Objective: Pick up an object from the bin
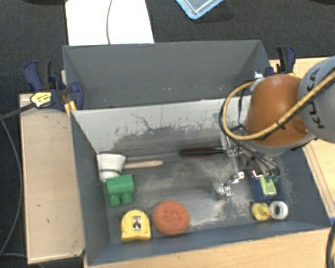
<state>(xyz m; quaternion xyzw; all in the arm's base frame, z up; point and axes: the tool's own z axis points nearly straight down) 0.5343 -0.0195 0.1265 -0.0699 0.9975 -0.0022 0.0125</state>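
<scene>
Clutter sits mostly along the left and near sides of the grey bin (90, 201): one white-headed brush (112, 163) with a wooden handle, one green block (120, 189), one yellow tape measure (135, 225) and one rust-red round pad (172, 216). Farther back lies one dark-handled tool (199, 151). Right of the pad, the gripper (226, 189) hangs over bare floor; whether its claw is released or clenched cannot be told. At near right lie one yellow piece (260, 211) and one white ring (278, 209), touching.
</scene>
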